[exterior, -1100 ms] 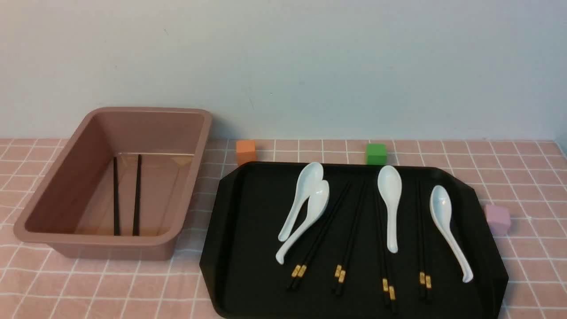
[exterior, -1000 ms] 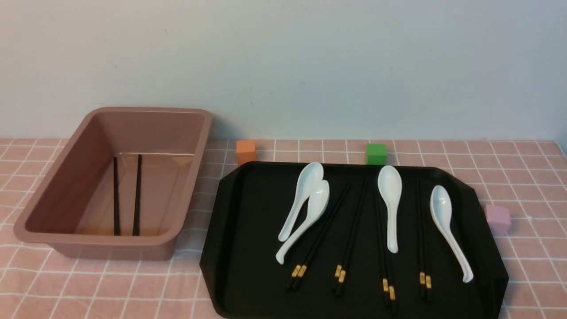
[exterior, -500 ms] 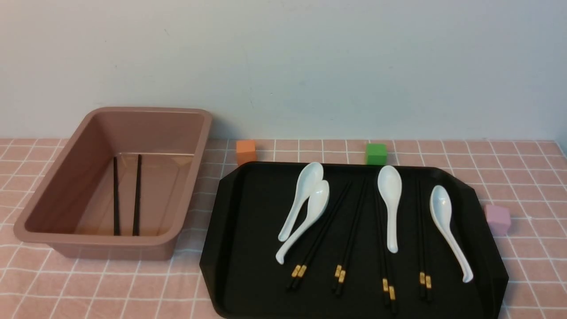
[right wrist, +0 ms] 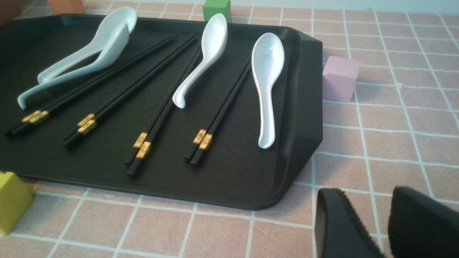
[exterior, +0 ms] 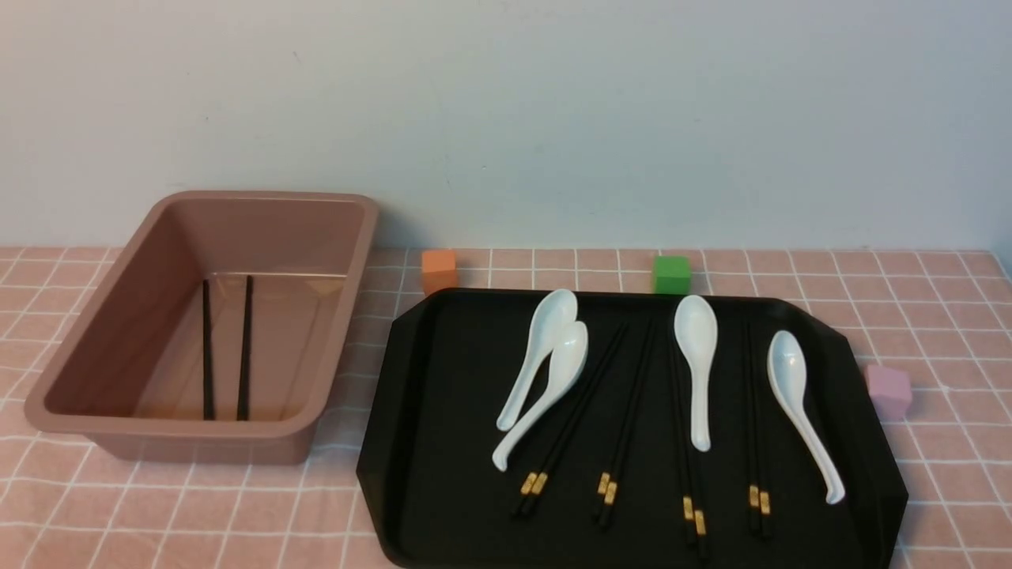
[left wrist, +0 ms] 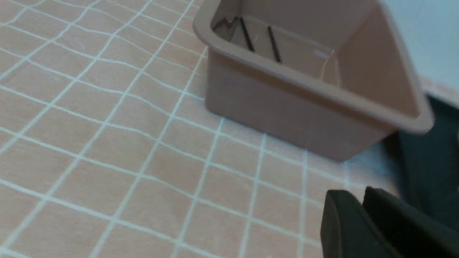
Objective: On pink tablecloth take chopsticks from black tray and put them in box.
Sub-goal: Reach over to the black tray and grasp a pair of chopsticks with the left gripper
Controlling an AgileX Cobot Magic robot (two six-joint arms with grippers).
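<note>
Nearest: left gripper [left wrist: 360, 196], slightly parted, empty; right gripper [right wrist: 367, 192], narrowly parted, empty. Beyond, on pink white-gridded tablecloth [exterior: 198, 514]: flat black rectangular tray [exterior: 451, 411] bearing four pairs of thin black gold-banded chopsticks [exterior: 607, 488] among white ceramic spoons [exterior: 696, 348]. Left of tray: deep dusty-pink plastic box [exterior: 118, 332], two more chopsticks inside.

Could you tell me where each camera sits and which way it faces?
Front view: between the arms, facing forward over box and black tray to the wall; no arm shows.
Left wrist view: on the left wrist, low over the pink tablecloth, facing the box; slightly open left pincer shows.
Right wrist view: on the right wrist, facing across the tray's chopsticks and spoons; open right pincer shows.
Shared: front and left wrist both show two chopsticks inside the box.
</note>
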